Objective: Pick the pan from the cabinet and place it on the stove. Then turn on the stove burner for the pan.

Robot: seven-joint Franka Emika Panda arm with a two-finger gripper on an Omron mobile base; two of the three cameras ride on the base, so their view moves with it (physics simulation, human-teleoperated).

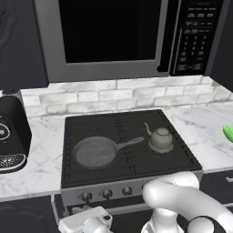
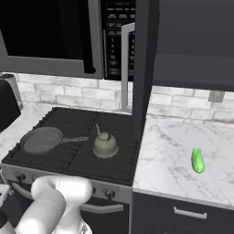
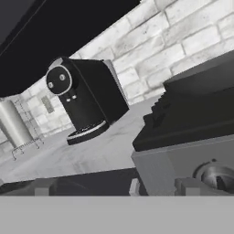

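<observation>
Stove (image 1: 132,136) bears pan (image 1: 94,152) beside kettle (image 1: 160,139); no legible writing.

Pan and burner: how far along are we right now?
Done: the pan sits on the stove, on the front-left grate, handle pointing toward the kettle. The cabinet door stands open. In hand: the arm is low at the stove front, and the hand view looks at a knob on the silver panel. The gripper holds nothing. Left: turn that burner's knob; no flame shows.
</observation>
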